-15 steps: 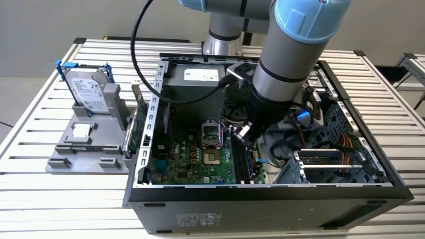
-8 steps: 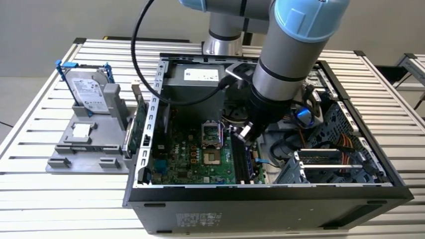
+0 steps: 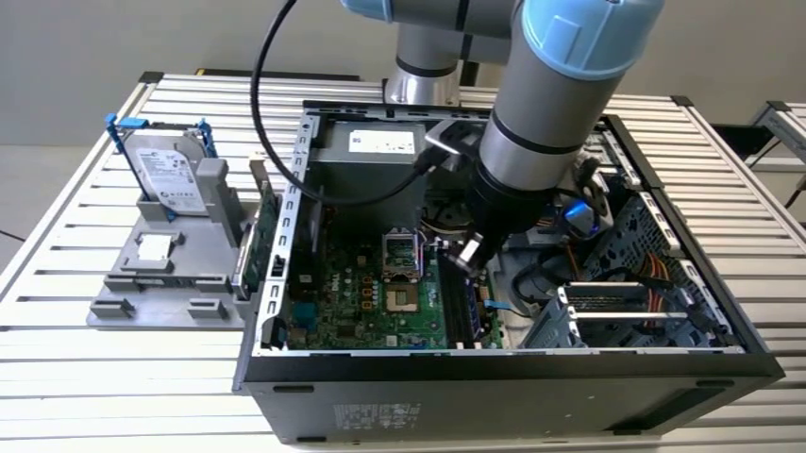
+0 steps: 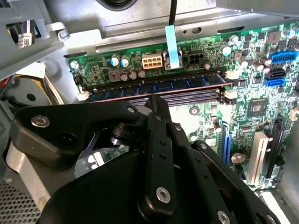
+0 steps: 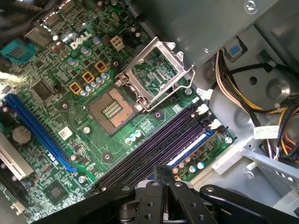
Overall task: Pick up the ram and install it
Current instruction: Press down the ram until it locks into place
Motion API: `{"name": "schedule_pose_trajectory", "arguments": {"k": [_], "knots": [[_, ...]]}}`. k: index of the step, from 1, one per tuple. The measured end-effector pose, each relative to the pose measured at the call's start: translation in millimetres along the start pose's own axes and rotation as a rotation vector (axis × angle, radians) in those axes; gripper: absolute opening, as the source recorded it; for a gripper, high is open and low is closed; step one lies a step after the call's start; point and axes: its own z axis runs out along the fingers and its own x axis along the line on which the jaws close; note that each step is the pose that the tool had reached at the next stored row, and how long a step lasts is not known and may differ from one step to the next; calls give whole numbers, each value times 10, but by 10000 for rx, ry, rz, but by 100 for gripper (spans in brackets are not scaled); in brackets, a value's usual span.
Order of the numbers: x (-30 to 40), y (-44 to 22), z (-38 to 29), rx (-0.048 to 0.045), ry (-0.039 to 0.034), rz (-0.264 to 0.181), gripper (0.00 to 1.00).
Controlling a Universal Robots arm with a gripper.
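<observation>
The ram (image 4: 154, 87) sits in its motherboard slot (image 5: 154, 144); the gripper (image 3: 469, 253) hovers above, fingers closed; seating remains.

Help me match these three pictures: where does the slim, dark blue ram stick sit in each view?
Exterior view: the slim, dark blue ram stick lies near the green motherboard edge on the exterior view's right, under the gripper.
Second wrist view: seated lengthwise, just past the gripper.
First wrist view: a blue strip in the slot nearest the gripper.
Shared landmark: the black memory slots.
</observation>
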Motion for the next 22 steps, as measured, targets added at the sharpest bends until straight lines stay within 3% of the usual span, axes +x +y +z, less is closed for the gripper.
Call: {"name": "schedule_pose_trajectory", "arguments": {"k": [22], "knots": [[-5, -6, 0, -23, 127, -2624, 0]]}}
